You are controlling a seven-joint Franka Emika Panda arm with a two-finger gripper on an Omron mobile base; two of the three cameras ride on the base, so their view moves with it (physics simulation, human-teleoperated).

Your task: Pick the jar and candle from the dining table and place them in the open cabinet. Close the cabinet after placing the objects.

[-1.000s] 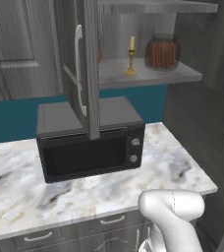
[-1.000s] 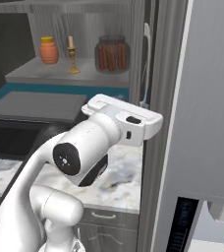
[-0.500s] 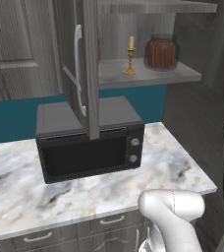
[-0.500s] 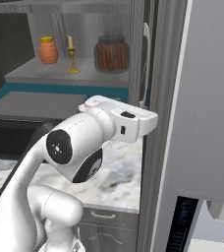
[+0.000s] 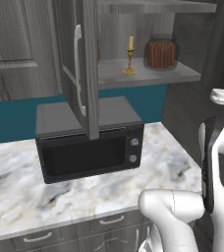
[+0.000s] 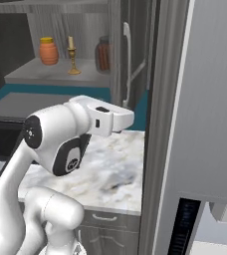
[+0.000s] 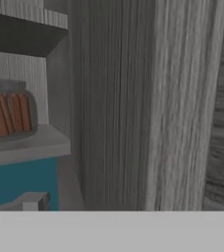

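The jar [image 5: 161,53] and the candle [image 5: 130,55] both stand on the grey shelf [image 5: 148,75] inside the cabinet [image 5: 133,29], candle to the left of jar, apart from each other. A small orange bottle [image 6: 49,50] sits on the same shelf, left of the candle. The cabinet door [image 5: 79,64] stands open above the microwave [image 5: 87,139]. From the hand view, the jar [image 7: 8,114] lies off to the left, with the cabinet's partly closed right door straight ahead. Whether the jaws are wide or narrow cannot be told; nothing is seen held.

Jar [image 5: 161,52], candle [image 5: 130,56] upright on shelf; cabinet [image 5: 79,74] door open
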